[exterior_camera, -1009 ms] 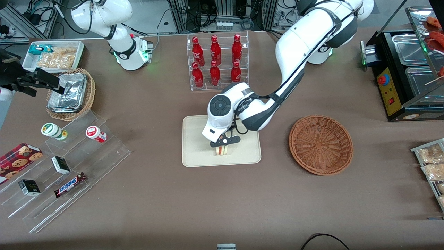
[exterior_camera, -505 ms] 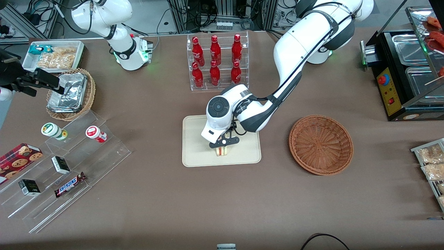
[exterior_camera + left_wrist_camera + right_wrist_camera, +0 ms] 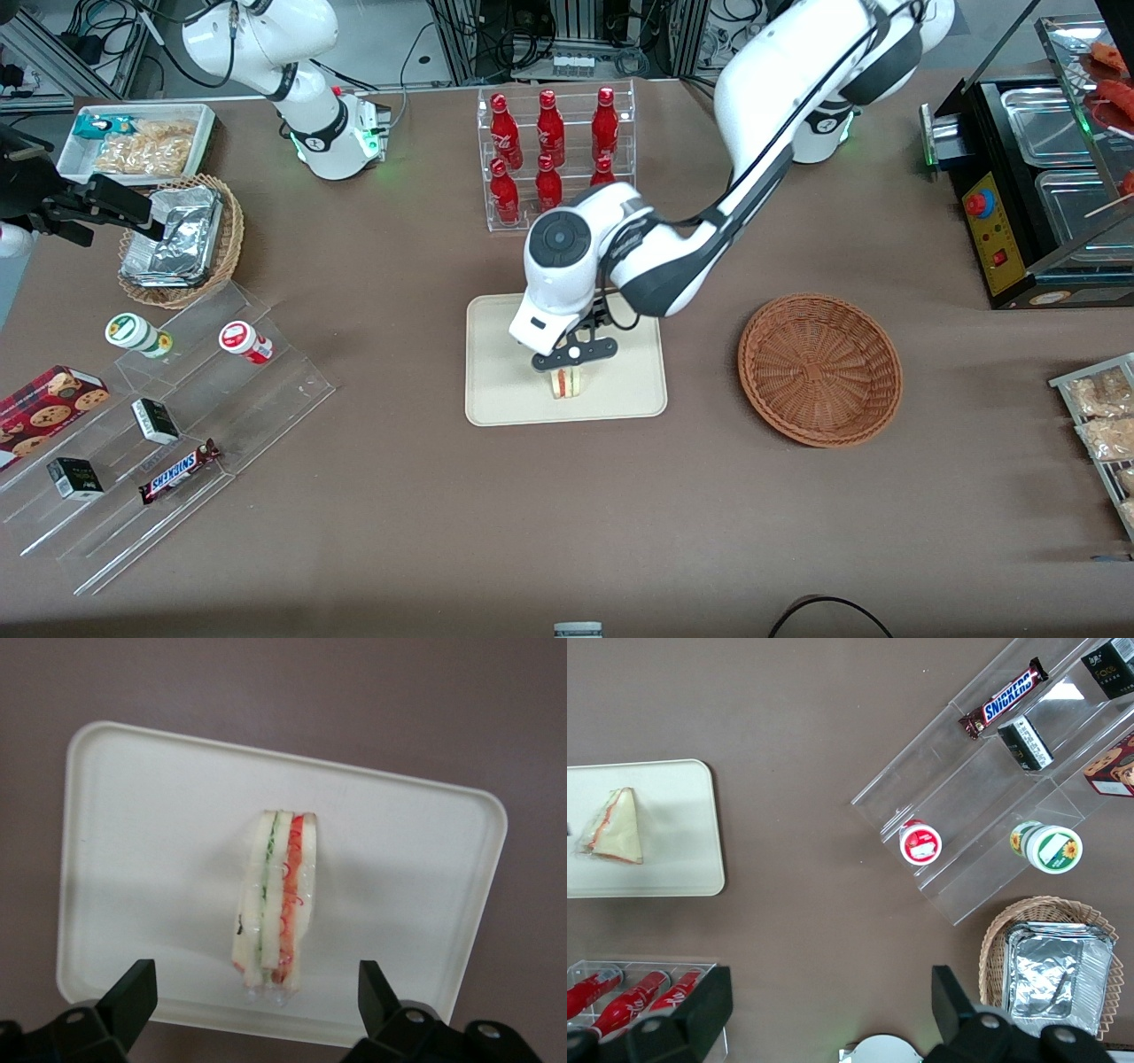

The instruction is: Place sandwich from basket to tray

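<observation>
Cream tray (image 3: 505, 399) holds sandwich (image 3: 566, 383) | pincer (image 3: 574, 354) released above | basket (image 3: 819, 368) beside

A robot lab: mock snack counter, cable-strewn aluminium frames (image 3: 567, 35)

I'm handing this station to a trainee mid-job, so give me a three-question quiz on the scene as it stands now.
1. True or false: the sandwich stands on the tray.
2. Multiple choice: the gripper is
A. shut on the sandwich
B. open above the sandwich
C. inside the basket
3. Fill in: the basket holds ____.

Key
1. True. It rests on edge, its layered filling facing up.
2. B. The jaws stand apart, clear of the sandwich.
3. Nothing; only bare wicker shows.
</observation>
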Controlling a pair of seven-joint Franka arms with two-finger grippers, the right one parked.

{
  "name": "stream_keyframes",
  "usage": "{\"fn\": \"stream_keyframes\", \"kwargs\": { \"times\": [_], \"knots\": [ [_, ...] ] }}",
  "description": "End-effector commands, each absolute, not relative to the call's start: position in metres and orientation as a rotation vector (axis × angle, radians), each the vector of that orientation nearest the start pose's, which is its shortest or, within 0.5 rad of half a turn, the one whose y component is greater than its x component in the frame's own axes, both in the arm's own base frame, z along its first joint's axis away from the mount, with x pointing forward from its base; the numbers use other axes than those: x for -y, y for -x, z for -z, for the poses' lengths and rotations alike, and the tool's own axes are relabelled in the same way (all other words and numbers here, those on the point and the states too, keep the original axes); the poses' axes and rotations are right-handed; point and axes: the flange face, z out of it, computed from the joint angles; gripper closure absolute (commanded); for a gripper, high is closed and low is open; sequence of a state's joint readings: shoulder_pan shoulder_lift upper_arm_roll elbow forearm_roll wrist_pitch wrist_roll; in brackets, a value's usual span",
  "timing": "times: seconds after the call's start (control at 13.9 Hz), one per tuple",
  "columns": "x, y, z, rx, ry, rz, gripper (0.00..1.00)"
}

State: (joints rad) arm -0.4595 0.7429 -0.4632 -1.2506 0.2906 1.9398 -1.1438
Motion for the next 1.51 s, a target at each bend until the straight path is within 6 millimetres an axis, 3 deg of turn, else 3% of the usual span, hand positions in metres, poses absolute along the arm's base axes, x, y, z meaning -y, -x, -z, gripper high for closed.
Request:
{"fn": "stream_keyframes", "kwargs": {
  "times": [0.0, 0.14, 0.29, 0.36, 0.5, 0.79, 1.23, 1.44],
  "knots": [
    [0.484, -0.53, -0.404, 0.402, 3.111, 0.046, 0.0],
    [0.473, -0.526, -0.416, 0.442, 3.054, 0.025, 0.0],
    [0.429, -0.542, -0.425, 0.525, 2.961, -0.056, 0.0],
    [0.419, -0.54, -0.431, 0.527, 2.938, -0.09, 0.0],
    [0.368, -0.557, -0.441, 0.544, 2.921, -0.12, 0.0],
    [0.281, -0.568, -0.449, 0.411, 2.945, -0.21, 0.0],
    [0.19, -0.561, -0.48, 0.235, 2.984, -0.328, 0.0],
    [0.148, -0.555, -0.505, 0.11, 3.0, -0.414, 0.0]
  ]
}}
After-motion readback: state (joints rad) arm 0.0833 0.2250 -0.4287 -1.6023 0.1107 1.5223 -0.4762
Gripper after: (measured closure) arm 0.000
